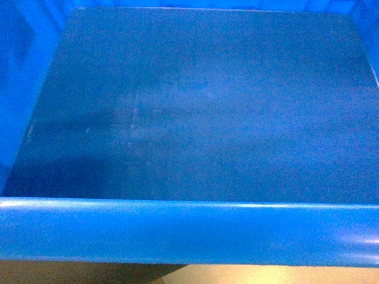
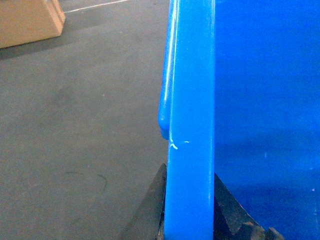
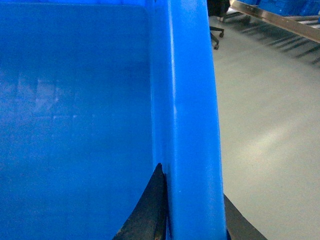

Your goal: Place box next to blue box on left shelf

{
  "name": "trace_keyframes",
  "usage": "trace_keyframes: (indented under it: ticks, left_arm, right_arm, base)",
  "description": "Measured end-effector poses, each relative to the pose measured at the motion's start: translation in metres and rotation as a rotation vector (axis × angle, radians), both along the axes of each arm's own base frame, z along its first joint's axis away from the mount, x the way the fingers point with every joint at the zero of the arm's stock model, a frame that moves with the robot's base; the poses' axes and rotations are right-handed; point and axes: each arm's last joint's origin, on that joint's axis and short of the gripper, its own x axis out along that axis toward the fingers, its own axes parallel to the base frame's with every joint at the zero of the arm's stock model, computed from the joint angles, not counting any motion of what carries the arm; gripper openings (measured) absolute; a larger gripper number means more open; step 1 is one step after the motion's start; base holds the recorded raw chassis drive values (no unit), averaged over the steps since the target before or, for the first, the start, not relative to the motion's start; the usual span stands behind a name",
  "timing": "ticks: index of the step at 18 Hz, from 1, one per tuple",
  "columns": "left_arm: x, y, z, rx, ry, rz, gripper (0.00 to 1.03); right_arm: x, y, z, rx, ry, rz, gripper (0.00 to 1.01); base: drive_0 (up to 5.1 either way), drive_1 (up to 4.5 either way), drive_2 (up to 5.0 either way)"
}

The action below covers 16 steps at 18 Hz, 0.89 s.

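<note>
The bright-blue box (image 1: 189,231) fills the head view; I see its thick near rim and its dull floor inside. My left gripper (image 2: 190,172) is shut on the box's left rim (image 2: 192,75), one dark finger outside the wall and one inside. My right gripper (image 3: 192,182) is shut on the right rim (image 3: 185,75) in the same way. The box hangs above the floor between both grippers. The left shelf and the other blue box are hidden from the head view by the held box.
A cardboard box (image 2: 27,20) stands on the grey floor (image 2: 80,125) at far left. A grey metal rail (image 3: 280,17) with blue shapes behind it crosses the upper right of the right wrist view, near a black wheeled chair base (image 3: 217,35).
</note>
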Motion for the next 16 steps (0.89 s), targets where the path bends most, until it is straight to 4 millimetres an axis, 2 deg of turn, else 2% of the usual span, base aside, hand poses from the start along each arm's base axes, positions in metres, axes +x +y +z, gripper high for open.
trace_keyframes:
  ticks: [16]
  left_arm:
    - [0.0001,0.0,0.0003,-0.001,-0.003,0.001,0.12]
  right_arm:
    - [0.0001,0.0,0.0,0.0,0.0,0.0,0.11]
  base:
    - [-1.6,-1.62,-1.6]
